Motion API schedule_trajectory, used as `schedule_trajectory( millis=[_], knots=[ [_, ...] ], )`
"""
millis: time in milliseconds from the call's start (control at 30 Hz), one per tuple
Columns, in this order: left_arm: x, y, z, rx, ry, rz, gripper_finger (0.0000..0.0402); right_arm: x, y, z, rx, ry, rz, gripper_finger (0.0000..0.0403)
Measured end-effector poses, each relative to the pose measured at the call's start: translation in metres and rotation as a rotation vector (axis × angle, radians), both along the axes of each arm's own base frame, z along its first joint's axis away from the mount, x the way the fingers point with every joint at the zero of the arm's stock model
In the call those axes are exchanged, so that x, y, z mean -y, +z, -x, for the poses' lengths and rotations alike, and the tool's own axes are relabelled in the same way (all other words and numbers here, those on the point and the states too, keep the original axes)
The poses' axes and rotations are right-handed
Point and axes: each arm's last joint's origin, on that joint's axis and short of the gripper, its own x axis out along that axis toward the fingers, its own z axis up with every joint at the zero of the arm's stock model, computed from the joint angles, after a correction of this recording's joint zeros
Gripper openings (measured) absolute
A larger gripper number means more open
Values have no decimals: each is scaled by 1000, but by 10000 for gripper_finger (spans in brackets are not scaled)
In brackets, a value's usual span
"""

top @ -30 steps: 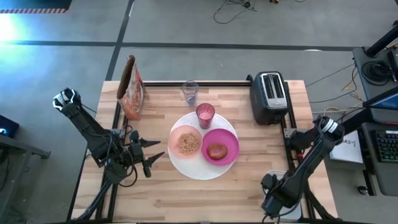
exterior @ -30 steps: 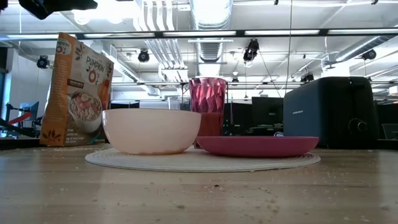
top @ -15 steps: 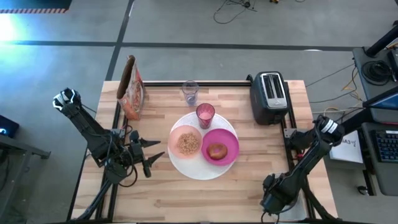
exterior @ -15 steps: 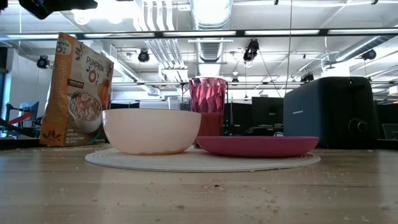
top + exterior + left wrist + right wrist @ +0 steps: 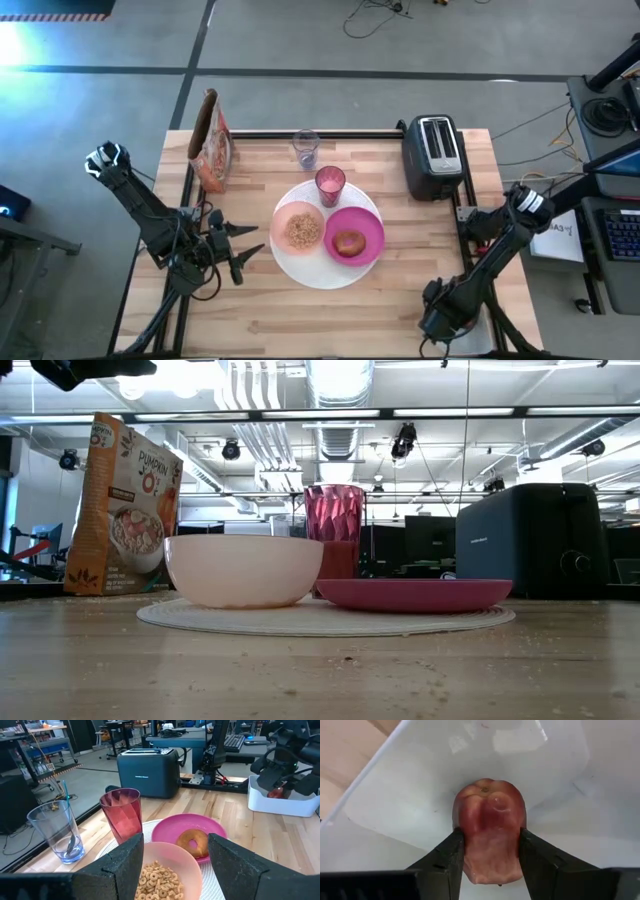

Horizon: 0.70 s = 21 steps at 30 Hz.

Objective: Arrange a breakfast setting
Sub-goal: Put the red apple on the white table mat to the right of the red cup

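High view: large white round placemat (image 5: 310, 268) at table centre, carrying pale pink bowl (image 5: 298, 228) and magenta plate (image 5: 354, 236) with bun (image 5: 349, 242); left gripper (image 5: 243, 252) spread wide, waiting beside.

Right wrist view: right gripper (image 5: 489, 851) pinching red apple (image 5: 489, 836) inside white bin (image 5: 420, 785) — likely for lifting.

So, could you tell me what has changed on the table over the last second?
The right gripper, down in the white bin at the table's right edge, has closed on the small red food. The left gripper and the large white round placemat setting stayed put.
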Motion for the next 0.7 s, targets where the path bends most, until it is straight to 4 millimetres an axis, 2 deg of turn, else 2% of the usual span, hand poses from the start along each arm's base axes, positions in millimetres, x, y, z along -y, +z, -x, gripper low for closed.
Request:
schedule_trajectory(
  millis=[133,433,567,700],
  knots=[
    [0,0,0,2,5,-2,204,0,17,1,40,4,-38,142],
    [0,0,0,2,5,-3,204,5,77,3,202,-53,-189,136],
    [0,0,0,2,6,-3,204,13,107,2,432,-92,-172,136],
    [0,0,0,2,6,-3,204,25,136,0,768,-112,-80,136]
  ],
)
